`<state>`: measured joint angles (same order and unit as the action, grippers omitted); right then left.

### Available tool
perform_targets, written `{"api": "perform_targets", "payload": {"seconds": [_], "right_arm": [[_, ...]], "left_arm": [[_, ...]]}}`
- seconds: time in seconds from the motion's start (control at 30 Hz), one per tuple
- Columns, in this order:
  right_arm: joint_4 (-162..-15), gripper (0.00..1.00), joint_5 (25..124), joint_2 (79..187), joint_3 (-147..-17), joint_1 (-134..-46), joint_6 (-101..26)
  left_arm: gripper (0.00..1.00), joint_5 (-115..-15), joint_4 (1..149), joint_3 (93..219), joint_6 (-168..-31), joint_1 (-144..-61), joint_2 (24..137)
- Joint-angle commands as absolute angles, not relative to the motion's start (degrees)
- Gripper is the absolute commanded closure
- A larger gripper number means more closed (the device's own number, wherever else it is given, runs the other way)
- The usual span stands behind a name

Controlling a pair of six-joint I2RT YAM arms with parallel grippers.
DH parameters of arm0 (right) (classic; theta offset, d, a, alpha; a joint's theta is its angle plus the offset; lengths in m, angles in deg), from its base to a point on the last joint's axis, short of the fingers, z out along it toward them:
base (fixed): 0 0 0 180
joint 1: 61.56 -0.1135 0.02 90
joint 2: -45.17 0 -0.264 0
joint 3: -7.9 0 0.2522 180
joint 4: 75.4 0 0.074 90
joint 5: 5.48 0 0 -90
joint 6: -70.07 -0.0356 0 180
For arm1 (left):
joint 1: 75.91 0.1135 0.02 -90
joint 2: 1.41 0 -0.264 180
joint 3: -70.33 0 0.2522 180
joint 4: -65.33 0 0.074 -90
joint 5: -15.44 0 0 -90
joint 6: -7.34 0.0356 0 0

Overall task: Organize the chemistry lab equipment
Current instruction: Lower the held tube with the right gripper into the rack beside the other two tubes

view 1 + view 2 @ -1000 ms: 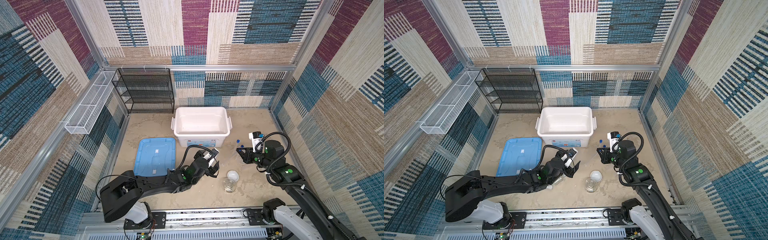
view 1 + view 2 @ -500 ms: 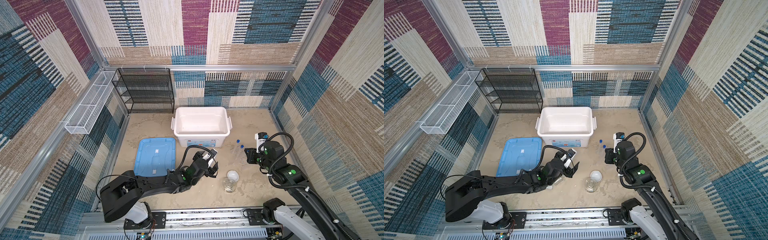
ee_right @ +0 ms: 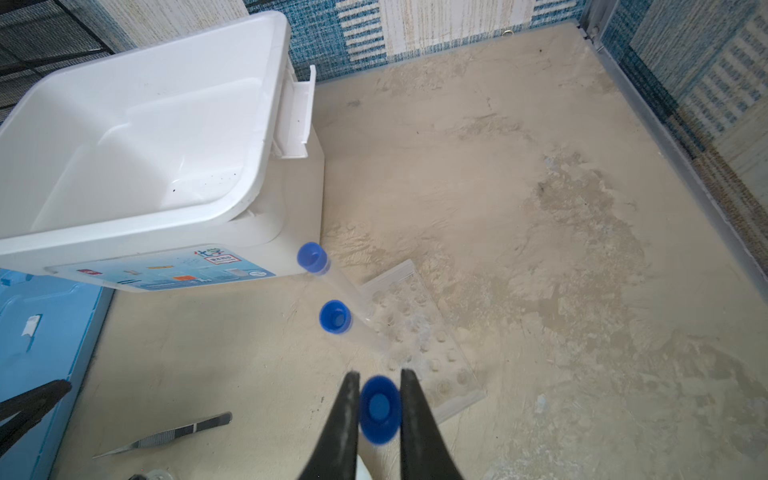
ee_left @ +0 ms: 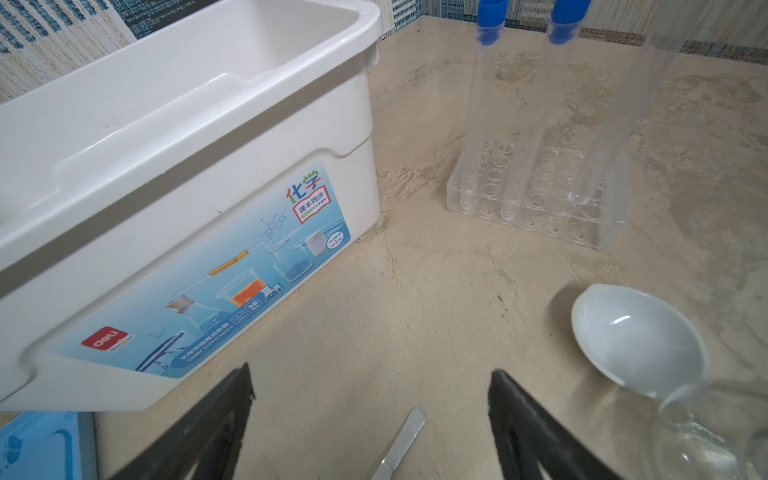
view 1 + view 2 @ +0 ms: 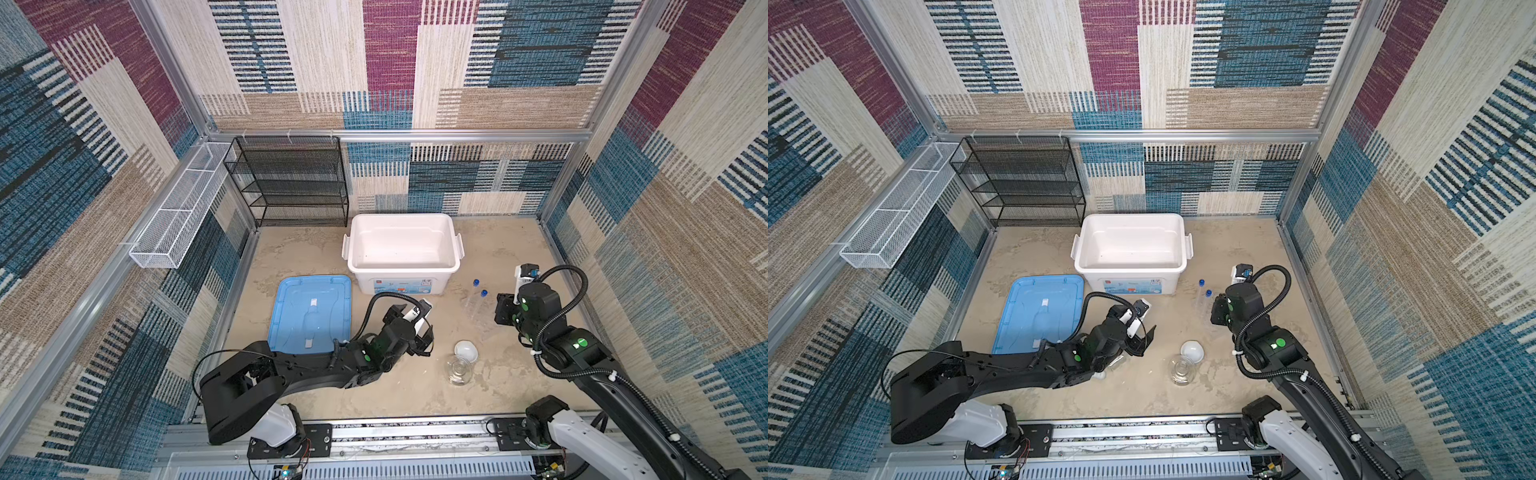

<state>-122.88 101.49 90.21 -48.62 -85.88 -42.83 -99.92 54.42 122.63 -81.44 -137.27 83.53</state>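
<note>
- The right pincer (image 3: 379, 374) pinched the blue cap of a test tube (image 3: 379, 409). In the right wrist view the cap hid the glass below it.
- In the left wrist view that held tube (image 4: 615, 104) leaned with its foot in a clear rack (image 4: 582, 232), and its cap was cut off by the frame edge.
- Two more capped tubes (image 3: 311, 257) (image 3: 334, 316) stood in the same rack, just beside the white bin (image 5: 415, 272).
- In both top views the rack was nearly invisible against the surface (image 5: 415, 395), and the wrist hid what the right pincer held.
- The left pincer (image 4: 372, 374) was spread wide and held nothing, well above the surface. Only the tip of the metal tweezers (image 4: 401, 444) showed between its fingers.
- The white bowl (image 4: 636, 336) touched a clear flask (image 4: 706, 436), which was cropped at the corner.
- The blue lid (image 5: 309, 316) lay flat, partly under the left arm.
</note>
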Motion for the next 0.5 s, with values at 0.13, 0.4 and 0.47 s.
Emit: {"api": "perform_targets", "payload": {"seconds": [0.13, 0.4, 0.47], "right_arm": [[-118.81, 0.95, 105.46, 90.79, -46.66, -86.17, -42.53], [-117.12, 0.95, 105.29, 91.47, -45.98, -86.35, -42.02], [-117.03, 0.95, 104.83, 91.96, -46.02, -86.35, -41.91]], "left_arm": [[0.09, -100.82, 54.52, 122.67, -82.66, -137.26, 84.04], [0.09, -100.93, 54.53, 122.48, -82.90, -137.34, 84.35], [0.09, -100.93, 54.53, 122.50, -83.00, -137.26, 84.46]]}}
